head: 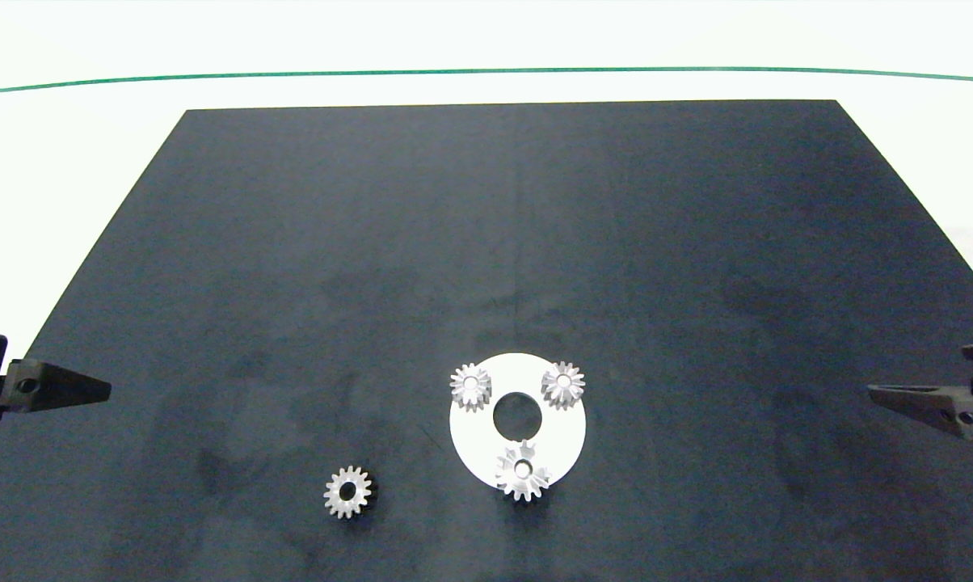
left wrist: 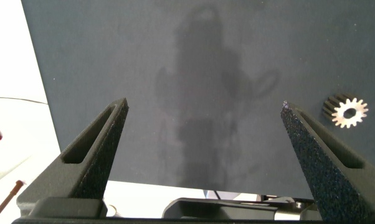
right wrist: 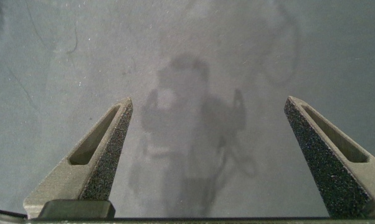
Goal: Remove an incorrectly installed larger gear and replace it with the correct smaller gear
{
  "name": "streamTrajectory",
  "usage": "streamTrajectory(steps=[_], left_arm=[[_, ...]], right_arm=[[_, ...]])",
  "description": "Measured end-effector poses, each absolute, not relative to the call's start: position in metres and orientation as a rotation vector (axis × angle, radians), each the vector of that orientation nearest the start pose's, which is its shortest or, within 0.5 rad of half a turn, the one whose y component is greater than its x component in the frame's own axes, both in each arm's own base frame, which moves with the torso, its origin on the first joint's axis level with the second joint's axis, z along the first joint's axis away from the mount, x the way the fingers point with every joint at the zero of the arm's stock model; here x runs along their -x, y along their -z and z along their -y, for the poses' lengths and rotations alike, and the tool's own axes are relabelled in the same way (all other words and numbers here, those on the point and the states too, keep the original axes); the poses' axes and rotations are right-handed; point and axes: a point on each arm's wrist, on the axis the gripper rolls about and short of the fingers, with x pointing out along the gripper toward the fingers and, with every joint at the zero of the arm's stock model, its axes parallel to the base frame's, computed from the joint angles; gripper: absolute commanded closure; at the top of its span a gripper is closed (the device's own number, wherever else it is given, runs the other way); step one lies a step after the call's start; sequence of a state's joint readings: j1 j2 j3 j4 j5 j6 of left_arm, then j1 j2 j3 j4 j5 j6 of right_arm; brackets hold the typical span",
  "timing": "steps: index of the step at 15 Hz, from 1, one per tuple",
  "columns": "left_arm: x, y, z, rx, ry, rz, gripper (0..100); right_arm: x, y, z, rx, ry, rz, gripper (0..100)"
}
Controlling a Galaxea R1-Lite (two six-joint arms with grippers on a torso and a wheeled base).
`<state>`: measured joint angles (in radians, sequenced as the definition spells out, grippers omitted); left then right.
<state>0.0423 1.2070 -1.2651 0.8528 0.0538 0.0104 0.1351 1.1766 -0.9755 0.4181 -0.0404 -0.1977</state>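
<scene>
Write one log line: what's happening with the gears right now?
left hand open, parked | right hand open, moving | larger gear on white disc | smaller gear loose on mat

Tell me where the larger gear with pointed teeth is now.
In the head view the larger gear sits on the near edge of the white disc, below its centre hole, with the loose smaller gear lying to its left on the black mat.
</scene>
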Motion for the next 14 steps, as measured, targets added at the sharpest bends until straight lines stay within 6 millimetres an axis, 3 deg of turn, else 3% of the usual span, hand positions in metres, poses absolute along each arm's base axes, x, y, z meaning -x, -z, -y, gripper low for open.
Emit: streamTrajectory(steps=[14], left_arm=[[-0.132, -0.297, -0.004, 0.003, -0.077, -0.807, 0]], right_arm=[[-0.165, -0.241, -0.026, 0.275, -0.169, -0.730, 0]])
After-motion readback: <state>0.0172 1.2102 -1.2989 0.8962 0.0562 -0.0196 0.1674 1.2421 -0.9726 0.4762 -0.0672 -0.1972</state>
